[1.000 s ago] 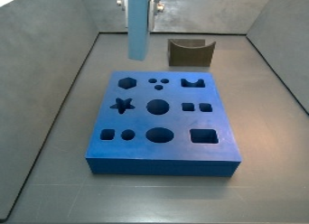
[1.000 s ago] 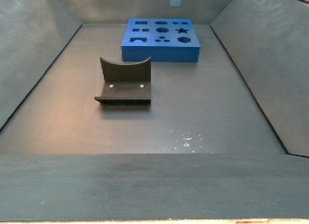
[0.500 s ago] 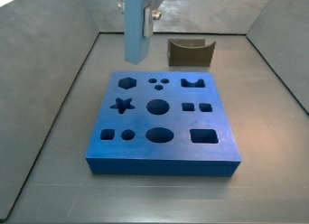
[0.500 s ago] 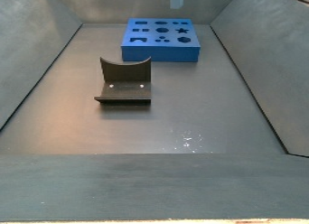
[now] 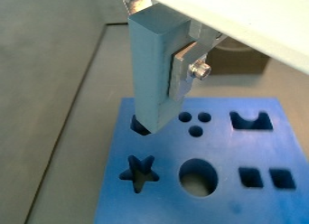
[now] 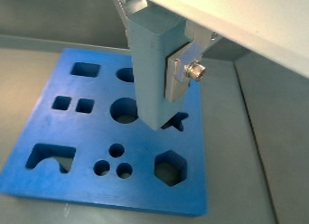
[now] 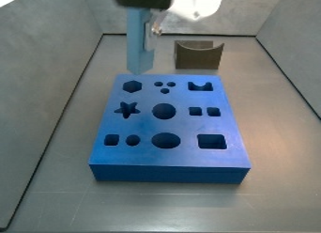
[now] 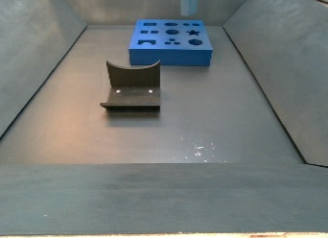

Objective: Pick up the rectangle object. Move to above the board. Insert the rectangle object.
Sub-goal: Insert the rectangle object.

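Observation:
The rectangle object (image 7: 141, 44), a tall pale blue block, hangs upright in my gripper (image 7: 145, 28), which is shut on its upper part. In both wrist views the block (image 5: 157, 70) (image 6: 152, 65) sits between the silver fingers (image 5: 186, 70) (image 6: 182, 74). The board (image 7: 170, 147), a thick bright blue slab with many cut-outs, lies below. The block's lower end hovers a little above the board's far left corner, by the hexagon hole (image 7: 131, 85) and star hole (image 5: 141, 170). In a side view only the block's tip (image 8: 190, 4) shows above the board (image 8: 174, 52).
The dark fixture (image 7: 197, 54) stands on the floor behind the board, to the right of the block; it also shows in a side view (image 8: 132, 86). Grey sloping walls (image 7: 51, 105) enclose the floor on all sides.
The gripper has come down and slightly left with the block; its white body now shows at the top, and the block's lower end is closer to the board.

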### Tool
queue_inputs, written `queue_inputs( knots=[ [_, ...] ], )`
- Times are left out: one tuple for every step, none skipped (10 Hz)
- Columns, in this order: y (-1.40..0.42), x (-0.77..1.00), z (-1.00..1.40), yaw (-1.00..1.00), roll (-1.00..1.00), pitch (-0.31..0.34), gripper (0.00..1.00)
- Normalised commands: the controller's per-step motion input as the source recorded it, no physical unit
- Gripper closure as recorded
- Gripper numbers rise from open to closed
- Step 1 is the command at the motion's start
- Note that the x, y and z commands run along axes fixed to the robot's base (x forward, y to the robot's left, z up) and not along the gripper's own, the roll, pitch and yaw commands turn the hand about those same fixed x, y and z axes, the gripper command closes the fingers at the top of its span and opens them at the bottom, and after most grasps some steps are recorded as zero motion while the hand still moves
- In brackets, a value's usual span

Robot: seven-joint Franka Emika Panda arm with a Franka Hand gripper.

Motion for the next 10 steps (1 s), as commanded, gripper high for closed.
queue_inputs(
  knots=[
    [0.0,0.0,-0.32,-1.0,0.0,0.0,1.0],
    [0.0,0.0,-0.27,-1.0,0.0,0.0,1.0],
    [0.0,0.0,0.0,-0.04,-0.01,0.0,1.0],
    [0.0,0.0,0.0,0.0,-0.01,0.0,1.0],
    [0.0,0.04,0.01,0.0,0.0,0.057,1.0],
    [0.0,0.04,0.24,0.0,0.0,0.149,1.0],
    [0.0,0.09,0.42,0.05,0.0,0.189,1.0],
    [0.0,0.29,0.68,0.23,0.0,0.269,1.0],
    [0.0,0.52,1.0,0.14,-0.1,0.466,1.0],
    [-0.13,0.43,1.0,-0.41,-0.16,0.294,1.0]
  ],
)
